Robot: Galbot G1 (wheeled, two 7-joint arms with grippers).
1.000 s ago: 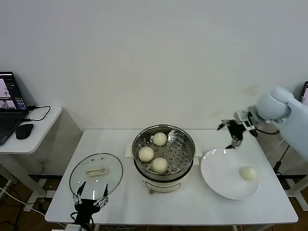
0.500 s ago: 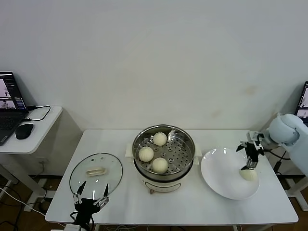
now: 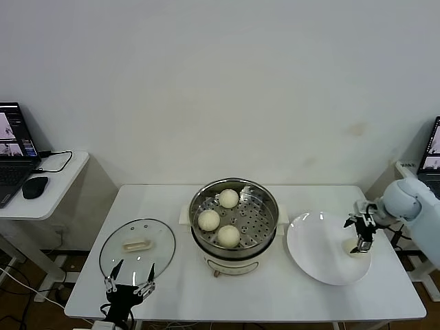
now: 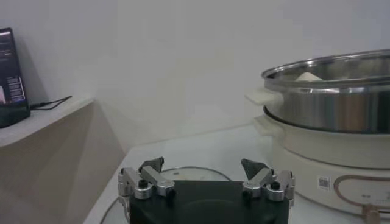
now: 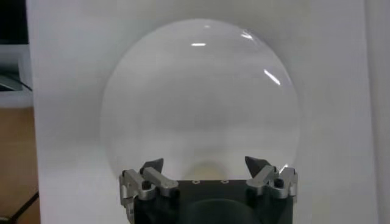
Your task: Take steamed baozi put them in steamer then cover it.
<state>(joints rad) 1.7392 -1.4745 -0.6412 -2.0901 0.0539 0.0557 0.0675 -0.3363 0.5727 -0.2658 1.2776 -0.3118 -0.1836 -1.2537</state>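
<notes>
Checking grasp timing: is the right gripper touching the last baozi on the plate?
Cannot tell. In the head view the right gripper covers the baozi; the right wrist view shows open fingers above it, neither contact nor gap.

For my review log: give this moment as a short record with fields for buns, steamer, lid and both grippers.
buns in steamer: three
bun on plate: one, mostly hidden under the right gripper
steamer: uncovered
plate: right of the steamer
lid: flat on the table, left of the steamer
right gripper: open, over the plate's bun
left gripper: open, idle at the lid's near edge
</notes>
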